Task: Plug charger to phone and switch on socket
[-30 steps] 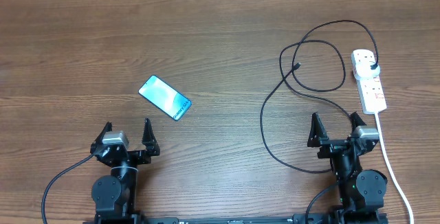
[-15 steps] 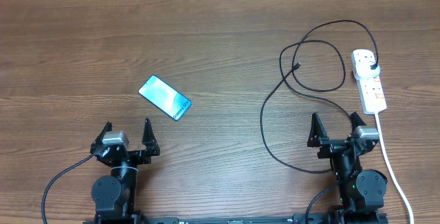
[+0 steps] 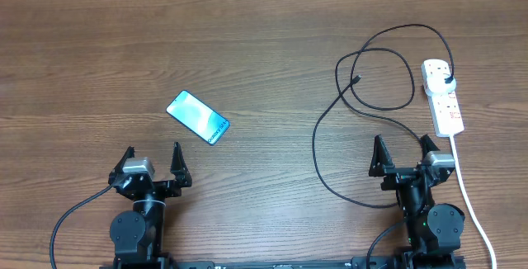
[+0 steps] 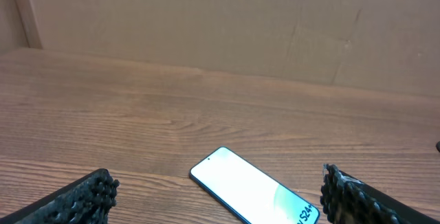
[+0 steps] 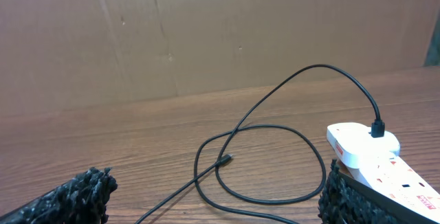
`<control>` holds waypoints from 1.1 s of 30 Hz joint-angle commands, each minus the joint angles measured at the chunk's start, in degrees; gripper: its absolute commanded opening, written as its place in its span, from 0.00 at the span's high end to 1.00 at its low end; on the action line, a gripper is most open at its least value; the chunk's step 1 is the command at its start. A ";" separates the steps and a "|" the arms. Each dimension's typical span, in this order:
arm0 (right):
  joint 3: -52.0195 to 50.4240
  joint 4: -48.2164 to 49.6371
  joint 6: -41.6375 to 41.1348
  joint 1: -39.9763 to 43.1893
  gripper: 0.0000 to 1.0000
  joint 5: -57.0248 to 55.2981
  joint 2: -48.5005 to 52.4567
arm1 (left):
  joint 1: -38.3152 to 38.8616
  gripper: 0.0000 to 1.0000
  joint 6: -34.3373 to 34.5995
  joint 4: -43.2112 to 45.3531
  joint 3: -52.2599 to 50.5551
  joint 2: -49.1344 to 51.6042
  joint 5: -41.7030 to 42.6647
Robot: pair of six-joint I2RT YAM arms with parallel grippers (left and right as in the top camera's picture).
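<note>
Both arms are waiting at the near edge of the table (image 3: pixel 264 38), touching nothing. The left gripper (image 3: pixel 152 155) is holding its fingers spread wide and empty, and the right gripper (image 3: pixel 402 148) is doing the same. The phone (image 3: pixel 198 117) is lying screen-up at a slant, left of the table's middle, near the left gripper. The charger (image 3: pixel 318 149) is looping across the right half, its plug (image 3: pixel 447 80) sitting in the socket (image 3: pixel 444 97) near the right edge. Its connector tip (image 3: pixel 356 78) is lying loose among the loops, well apart from the phone.

The tip is small and flat on the wood, so a pinch is likely slipping off it. Dragging the looped cable could be tugging the socket or knotting. The unheld phone may slide when pushed.
</note>
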State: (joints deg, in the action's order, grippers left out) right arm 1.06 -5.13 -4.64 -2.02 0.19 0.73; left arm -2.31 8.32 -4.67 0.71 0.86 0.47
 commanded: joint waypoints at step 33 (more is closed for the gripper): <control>-0.61 0.31 0.20 -0.48 0.00 0.31 -0.57 | -0.31 0.00 -2.86 1.40 1.75 -0.44 7.96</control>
State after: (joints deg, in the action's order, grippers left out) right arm 1.06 -5.13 -4.64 -2.02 0.19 0.73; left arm -2.31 6.79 -3.14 0.69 0.86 7.05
